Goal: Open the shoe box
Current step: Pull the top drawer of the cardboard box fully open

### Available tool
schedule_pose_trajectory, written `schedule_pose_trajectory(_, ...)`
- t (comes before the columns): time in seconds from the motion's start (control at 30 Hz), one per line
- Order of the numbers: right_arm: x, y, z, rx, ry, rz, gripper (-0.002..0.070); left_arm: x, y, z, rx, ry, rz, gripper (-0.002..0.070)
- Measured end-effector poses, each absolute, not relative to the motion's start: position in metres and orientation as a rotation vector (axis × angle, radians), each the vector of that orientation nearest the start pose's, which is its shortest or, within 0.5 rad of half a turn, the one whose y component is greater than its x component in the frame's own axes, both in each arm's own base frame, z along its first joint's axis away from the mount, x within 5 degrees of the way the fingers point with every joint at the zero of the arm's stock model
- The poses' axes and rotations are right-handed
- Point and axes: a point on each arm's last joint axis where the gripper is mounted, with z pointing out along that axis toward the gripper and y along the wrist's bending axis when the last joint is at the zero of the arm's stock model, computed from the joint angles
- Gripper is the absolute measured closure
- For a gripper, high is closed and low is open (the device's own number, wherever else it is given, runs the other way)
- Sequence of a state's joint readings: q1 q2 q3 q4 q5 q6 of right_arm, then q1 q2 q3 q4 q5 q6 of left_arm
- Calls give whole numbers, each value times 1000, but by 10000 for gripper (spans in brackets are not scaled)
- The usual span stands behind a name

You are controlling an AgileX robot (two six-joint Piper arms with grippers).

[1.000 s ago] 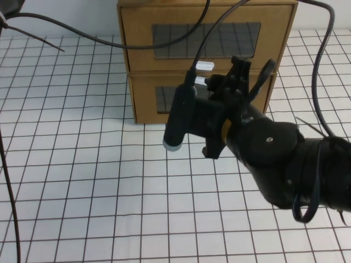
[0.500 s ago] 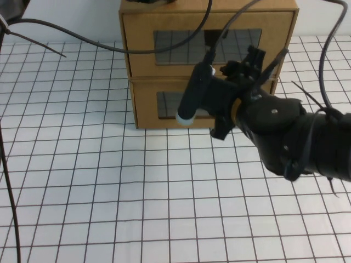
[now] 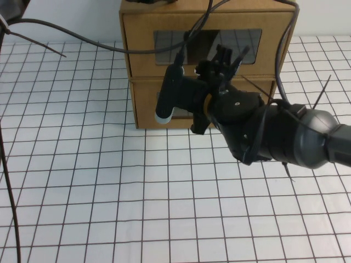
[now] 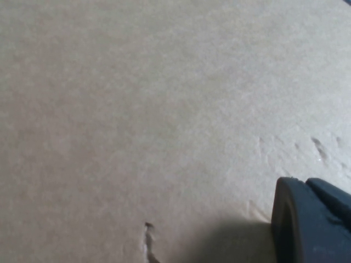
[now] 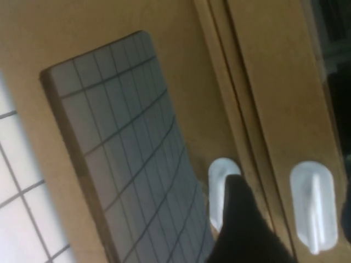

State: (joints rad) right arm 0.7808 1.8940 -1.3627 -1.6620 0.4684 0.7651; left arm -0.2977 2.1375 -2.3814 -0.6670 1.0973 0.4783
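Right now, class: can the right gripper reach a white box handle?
Likely yes: the open right gripper faces the white handle, nothing between. The left gripper is by the cardboard box.

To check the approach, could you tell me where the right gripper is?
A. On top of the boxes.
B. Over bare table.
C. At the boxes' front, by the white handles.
C: the right gripper is open at the front of the boxes, a finger beside the white handles; the left gripper is close against cardboard.
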Motion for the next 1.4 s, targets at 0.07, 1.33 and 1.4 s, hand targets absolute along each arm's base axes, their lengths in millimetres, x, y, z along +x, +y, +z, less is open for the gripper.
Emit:
schedule_pose_trajectory(0.07, 343, 280, 257, -1260, 1509, -555, 332, 438, -187, 396, 781, 2062, -742, 679)
schedule_pose_trajectory(1.33, 364, 268, 260, -1347, 1437, -647, 544, 437, -186, 395, 798, 2076, -728, 679)
schedule_pose_trajectory(1.4, 364, 267, 260, -1346, 1438, -652, 552, 437, -186, 395, 798, 2076, -728, 679)
